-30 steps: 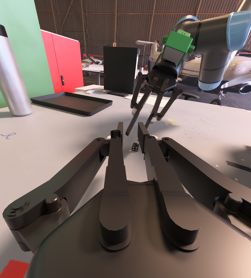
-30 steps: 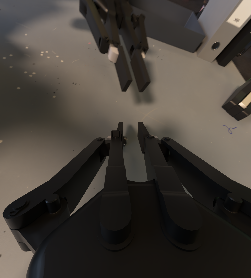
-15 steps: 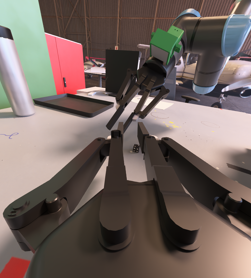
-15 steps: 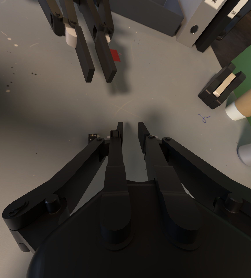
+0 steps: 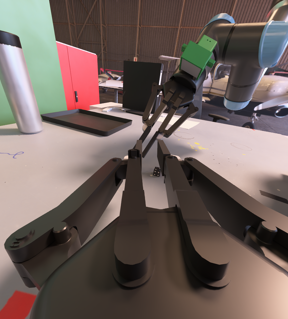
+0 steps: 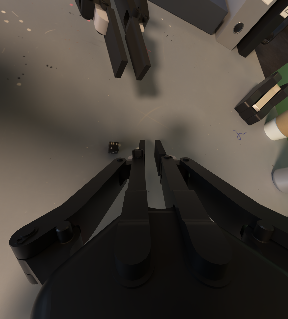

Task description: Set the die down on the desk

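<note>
A small black die (image 5: 156, 171) with white pips lies on the grey desk (image 5: 53, 169), seen through the narrow gap between my left gripper's fingers. My left gripper (image 5: 149, 146) hovers above it, slightly open and empty. In the right wrist view the die (image 6: 113, 147) lies on the desk just left of my right gripper (image 6: 149, 145), apart from it. The right gripper is slightly open and empty. The left gripper (image 6: 131, 74) hangs opposite it, tips pointing down.
A steel tumbler (image 5: 14, 82), a black tray (image 5: 86, 120) and a black upright panel (image 5: 141, 86) stand at the back. A tape dispenser (image 6: 264, 101), a paper cup (image 6: 284, 124), binders (image 6: 243, 22) and a grey box (image 6: 191, 13) line the other side.
The right gripper has drawn away from the die, which now shows clear of its left finger. The die has stayed on the desk. The left gripper has barely moved.
</note>
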